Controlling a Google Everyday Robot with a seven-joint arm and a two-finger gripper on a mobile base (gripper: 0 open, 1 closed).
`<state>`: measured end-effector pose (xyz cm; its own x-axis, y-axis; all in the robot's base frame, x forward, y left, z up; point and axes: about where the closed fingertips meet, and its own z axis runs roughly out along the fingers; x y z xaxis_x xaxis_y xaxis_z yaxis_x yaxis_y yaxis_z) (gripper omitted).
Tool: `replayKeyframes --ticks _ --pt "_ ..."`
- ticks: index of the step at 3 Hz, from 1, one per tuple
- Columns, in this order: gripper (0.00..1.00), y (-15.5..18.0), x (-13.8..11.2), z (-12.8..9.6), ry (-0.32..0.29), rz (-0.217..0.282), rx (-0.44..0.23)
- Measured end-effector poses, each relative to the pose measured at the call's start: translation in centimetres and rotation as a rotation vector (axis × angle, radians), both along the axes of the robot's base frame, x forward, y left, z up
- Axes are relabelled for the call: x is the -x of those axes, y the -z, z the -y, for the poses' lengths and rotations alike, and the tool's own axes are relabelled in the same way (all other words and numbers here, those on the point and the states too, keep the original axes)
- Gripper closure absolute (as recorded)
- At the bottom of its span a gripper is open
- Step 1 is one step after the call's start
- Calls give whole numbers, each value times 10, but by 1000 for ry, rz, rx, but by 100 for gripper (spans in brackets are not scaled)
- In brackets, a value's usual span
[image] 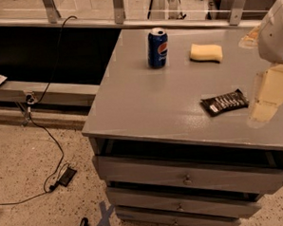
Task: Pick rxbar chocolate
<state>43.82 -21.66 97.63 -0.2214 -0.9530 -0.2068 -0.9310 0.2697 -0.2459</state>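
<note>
The rxbar chocolate (224, 102) lies flat on the grey cabinet top (145, 100), towards its right front part and set a little askew, with its white lettering facing up. The gripper (268, 96) hangs just to the right of it at the frame's right edge, a pale shape below the white arm (276, 32). The claw is wide apart, but whether it touches the top is unclear.

The bar is thin and its wrapper looks glossy, so a grasp that comes down too high would likely close on nothing. One that presses at an angle could slide the bar along the smooth top instead of lifting it. Because the bar sits askew, a claw not turned to match its narrow side may catch only a corner and let the bar twist out. A push towards the front could send it closer to the edge above the drawers (187, 176).

The yellow sponge (206, 52) and the blue soda can (157, 47) stand well apart from the bar, near the back of the top, with the can left of the sponge. Nothing lies between the gripper and the bar. A cable (47, 134) trails over the speckled floor to the left, well away from the work
</note>
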Motion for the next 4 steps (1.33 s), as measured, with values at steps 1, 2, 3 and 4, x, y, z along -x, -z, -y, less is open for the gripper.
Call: replayKeyframes --ticks 1,2,3,4 --pt "0 0 0 0 0 0 0" --pt "0 13 -15 8 -31 18 57" --pt "0 48 -51 32 -83 19 116" --pt "0 75 -86 47 -171 -8 147"
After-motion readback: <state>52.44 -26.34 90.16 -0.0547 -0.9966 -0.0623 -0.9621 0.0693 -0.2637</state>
